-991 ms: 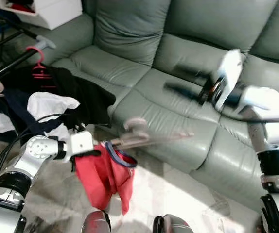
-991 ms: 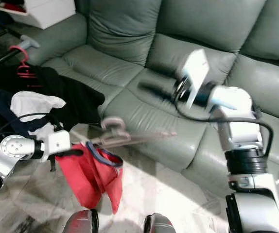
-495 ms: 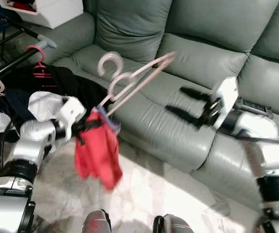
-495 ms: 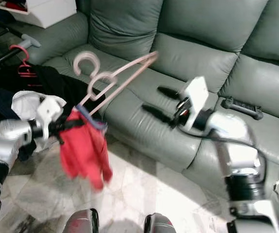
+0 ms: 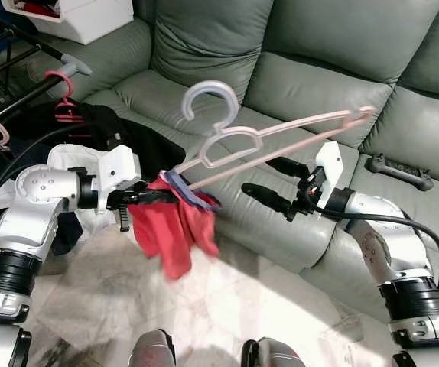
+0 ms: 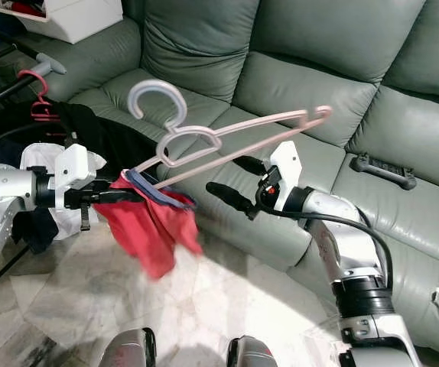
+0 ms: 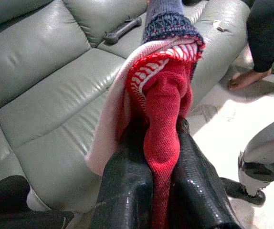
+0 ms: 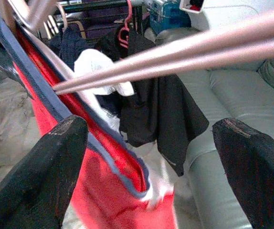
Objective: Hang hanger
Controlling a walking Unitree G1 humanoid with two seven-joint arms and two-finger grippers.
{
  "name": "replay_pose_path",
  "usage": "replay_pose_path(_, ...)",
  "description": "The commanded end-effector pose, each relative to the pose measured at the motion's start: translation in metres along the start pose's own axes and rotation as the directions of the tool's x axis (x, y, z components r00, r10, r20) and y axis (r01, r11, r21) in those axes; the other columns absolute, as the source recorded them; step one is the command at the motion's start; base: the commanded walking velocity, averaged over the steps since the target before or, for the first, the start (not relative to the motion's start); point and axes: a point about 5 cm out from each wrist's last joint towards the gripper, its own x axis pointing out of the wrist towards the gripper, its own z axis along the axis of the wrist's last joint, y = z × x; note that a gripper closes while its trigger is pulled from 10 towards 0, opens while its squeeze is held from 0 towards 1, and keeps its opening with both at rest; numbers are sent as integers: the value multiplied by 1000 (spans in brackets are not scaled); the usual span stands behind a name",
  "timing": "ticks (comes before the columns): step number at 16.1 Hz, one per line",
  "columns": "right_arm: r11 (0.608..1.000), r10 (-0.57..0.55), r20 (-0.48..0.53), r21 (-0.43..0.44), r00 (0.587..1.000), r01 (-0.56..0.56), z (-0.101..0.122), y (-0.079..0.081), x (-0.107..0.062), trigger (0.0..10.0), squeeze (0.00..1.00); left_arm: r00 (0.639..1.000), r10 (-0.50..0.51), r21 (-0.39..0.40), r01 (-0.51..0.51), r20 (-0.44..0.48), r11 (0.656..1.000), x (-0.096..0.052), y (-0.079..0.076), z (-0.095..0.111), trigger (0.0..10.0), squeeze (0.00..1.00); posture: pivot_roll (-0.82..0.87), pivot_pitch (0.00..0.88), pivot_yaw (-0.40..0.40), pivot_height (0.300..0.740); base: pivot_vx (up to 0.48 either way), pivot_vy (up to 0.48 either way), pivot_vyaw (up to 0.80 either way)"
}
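Observation:
One pale pink hanger is held tilted, its hook (image 5: 208, 95) up and its far end toward the sofa back. A red garment (image 5: 175, 233) with a blue collar hangs from its near end. My left gripper (image 5: 154, 197) is shut on the garment at the collar; the left wrist view shows red knit (image 7: 163, 119) pinched between both black fingers (image 7: 127, 186). My right gripper (image 5: 269, 183) stands open just below and to the right of the hanger. In the right wrist view the hanger bars (image 8: 175, 55) cross above its spread fingers (image 8: 36, 176).
A grey-green leather sofa (image 5: 204, 46) runs behind. At far left a black rack (image 5: 5, 65) carries a pink hanger (image 5: 63, 95) and dark and white clothes (image 5: 139, 145). A black handle-like object (image 5: 399, 170) lies on the right seat. A person's feet (image 7: 242, 81) stand on the pale floor.
My left gripper has lifted the garment and hanger and swung them to the right, so the hanger now reaches over the sofa seat. My right gripper has dropped and come in beneath it.

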Motion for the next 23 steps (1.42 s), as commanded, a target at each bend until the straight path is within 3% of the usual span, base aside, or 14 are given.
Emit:
replay_pose_path(1, 1000, 13, -18, 19, 1000, -12, -7, 4, 1, 10000, 1000, 999, 1, 66, -4, 47, 998, 1, 6, 22, 0, 0, -10, 93, 10, 740, 0, 0, 0)
replay_pose_path(7, 999, 14, -50, 36, 999, -12, -18, 4, 1, 10000, 1000, 985, -59, 100, 43, 164, 994, 12, -3, 59, 0, 0, -11, 97, 6, 740, 0, 0, 0)
replay_pose_path(11, 999, 22, -47, 32, 999, -20, -18, 5, 7, 10000, 1000, 977, -79, 106, 59, 198, 993, 21, -13, 68, 0, 0, -9, 96, 4, 740, 0, 0, 0)
replay_pose_path(12, 999, 24, -46, 33, 999, -22, -18, 5, 9, 10000, 922, 976, -78, 105, 58, 204, 993, 24, -14, 69, 0, 0, -10, 95, 2, 740, 0, 0, 0)
replay_pose_path(13, 999, 29, -45, 36, 999, -27, -19, 5, 12, 10000, 749, 973, -82, 105, 61, 217, 993, 27, -15, 72, 0, 0, -12, 96, 2, 740, 0, 0, 0)
replay_pose_path(14, 999, 32, -44, 38, 999, -30, -19, 6, 15, 10000, 710, 971, -86, 105, 64, 224, 992, 28, -16, 73, 0, 0, -12, 96, 2, 740, 0, 0, 0)
replay_pose_path(16, 998, 41, -42, 45, 998, -39, -21, 6, 26, 10000, 8, 964, -104, 115, 78, 246, 990, 35, -20, 81, 0, 0, -11, 97, 2, 740, 0, 0, 0)
replay_pose_path(20, 998, -56, -74, 14, 996, 57, -24, -4, 43, 10000, 0, 950, -128, 130, 94, 286, 987, 39, -26, 96, 0, 0, -5, 101, -5, 740, 0, 0, 0)
replay_pose_path(22, 982, -184, -141, 14, 973, 188, -33, -16, 45, 10000, 0, 937, -148, 132, 111, 317, 985, 40, -32, 104, 0, 0, -1, 105, -10, 740, 0, 0, 0)
replay_pose_path(23, 962, -250, -163, 65, 954, 264, -39, -23, 42, 10000, 0, 933, -150, 130, 113, 327, 985, 40, -33, 108, 0, 0, 1, 107, -11, 740, 0, 0, 0)
